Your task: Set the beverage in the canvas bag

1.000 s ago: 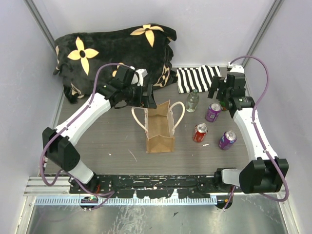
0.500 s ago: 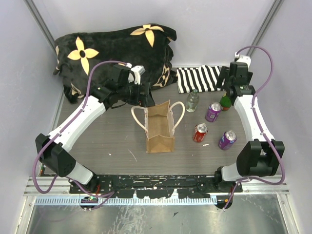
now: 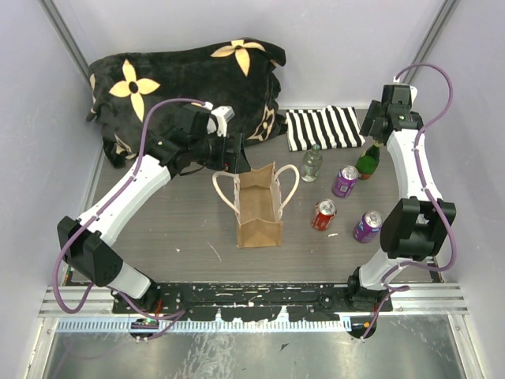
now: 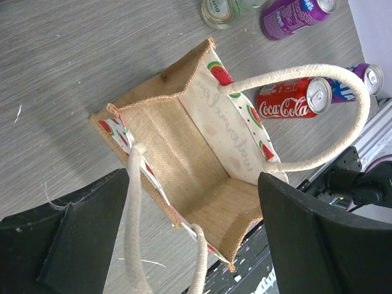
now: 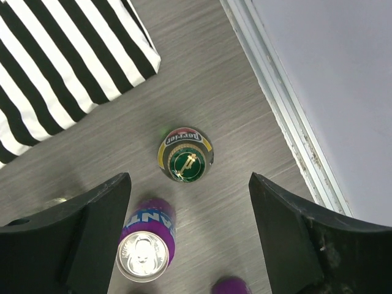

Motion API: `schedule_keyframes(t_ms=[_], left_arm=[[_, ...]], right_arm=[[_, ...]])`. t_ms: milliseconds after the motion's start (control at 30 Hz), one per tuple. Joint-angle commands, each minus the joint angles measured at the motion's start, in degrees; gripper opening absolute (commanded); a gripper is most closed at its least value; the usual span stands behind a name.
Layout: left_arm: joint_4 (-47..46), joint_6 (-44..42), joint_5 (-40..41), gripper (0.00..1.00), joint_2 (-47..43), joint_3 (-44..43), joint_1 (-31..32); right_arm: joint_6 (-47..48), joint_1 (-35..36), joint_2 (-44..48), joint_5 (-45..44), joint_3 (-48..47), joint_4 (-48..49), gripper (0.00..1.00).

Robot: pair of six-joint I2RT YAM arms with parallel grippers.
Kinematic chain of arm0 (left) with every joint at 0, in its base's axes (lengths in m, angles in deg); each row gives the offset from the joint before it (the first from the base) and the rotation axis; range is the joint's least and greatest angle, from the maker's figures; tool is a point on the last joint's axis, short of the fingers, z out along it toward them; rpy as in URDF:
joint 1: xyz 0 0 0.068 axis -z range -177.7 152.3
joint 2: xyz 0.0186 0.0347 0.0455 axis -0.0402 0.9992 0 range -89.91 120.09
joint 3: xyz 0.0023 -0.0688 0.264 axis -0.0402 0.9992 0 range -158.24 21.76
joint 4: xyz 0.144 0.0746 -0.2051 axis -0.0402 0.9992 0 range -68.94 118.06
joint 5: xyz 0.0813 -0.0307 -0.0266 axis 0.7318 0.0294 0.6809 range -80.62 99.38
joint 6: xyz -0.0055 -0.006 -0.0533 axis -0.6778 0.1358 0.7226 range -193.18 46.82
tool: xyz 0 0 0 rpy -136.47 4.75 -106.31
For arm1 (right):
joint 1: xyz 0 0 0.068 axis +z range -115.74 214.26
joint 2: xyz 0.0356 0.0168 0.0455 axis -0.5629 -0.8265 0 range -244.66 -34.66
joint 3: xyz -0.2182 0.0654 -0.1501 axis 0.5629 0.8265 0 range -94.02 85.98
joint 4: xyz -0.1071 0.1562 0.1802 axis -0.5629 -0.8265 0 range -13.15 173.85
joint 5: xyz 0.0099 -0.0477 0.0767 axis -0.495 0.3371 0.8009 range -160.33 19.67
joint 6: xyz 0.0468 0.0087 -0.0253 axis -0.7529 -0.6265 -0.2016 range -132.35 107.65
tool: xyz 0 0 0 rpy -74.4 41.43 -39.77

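The tan canvas bag (image 3: 258, 212) stands open mid-table with cream rope handles. My left gripper (image 3: 239, 158) is open just above its far rim; the left wrist view looks down into the empty bag (image 4: 184, 153) between my open left gripper (image 4: 190, 245). My right gripper (image 3: 372, 134) is open above a green Perrier bottle (image 3: 367, 164), which stands upright at the far right. The right wrist view shows its cap (image 5: 186, 154) slightly ahead of my open right gripper (image 5: 190, 239). An upright purple can (image 5: 146, 245) stands near the left finger (image 5: 67, 239).
A clear bottle (image 3: 312, 163), a purple can (image 3: 345, 181), a red cola can (image 3: 323, 214) and another purple can (image 3: 368, 226) stand right of the bag. A striped cloth (image 3: 322, 126) and a black flowered cushion (image 3: 189, 79) lie at the back. The right wall rail (image 5: 275, 104) runs close by.
My right arm has swung back and to the right, ending above the green bottle. My left arm shifted slightly at first, then stayed by the bag's far rim.
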Motion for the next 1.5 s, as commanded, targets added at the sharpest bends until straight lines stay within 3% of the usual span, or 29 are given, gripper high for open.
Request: schedule_keyframes(t_ms=[0, 567, 1033, 1133, 1267, 1400, 1467], left_arm=[[-1.7, -1.1, -0.8, 0.93, -1.5, 0.3, -0.2], [-2.0, -1.7, -0.9, 0.93, -2.3, 2.9, -0.2], [-1.8, -2.6, -0.9, 0.93, -1.2, 2.3, -0.2], [-1.8, -2.7, -0.9, 0.93, -1.2, 2.3, -0.3], [-1.7, -2.9, -1.0, 0.93, -1.2, 2.3, -0.3], [-1.6, -3.1, -0.9, 0.94, -1.2, 2.4, -0.4], [-1.6, -3.1, -1.0, 0.94, -1.2, 2.4, -0.4]], right_arm=[[-0.4, -0.1, 1.3, 0.6, 0.3, 0.2, 0.84], [-0.2, -0.2, 7.4, -1.5, 26.9, 34.0, 0.84], [0.7, -0.2, 4.4, -4.3, 30.4, 43.4, 0.82], [0.6, -0.2, 3.3, -4.5, 30.0, 43.6, 0.75], [-0.3, -0.1, 2.7, -3.8, 29.8, 44.4, 0.56], [-0.6, -0.1, 2.0, -3.4, 29.2, 43.5, 0.51], [-0.6, -0.2, 2.0, -3.5, 29.4, 43.4, 0.38]])
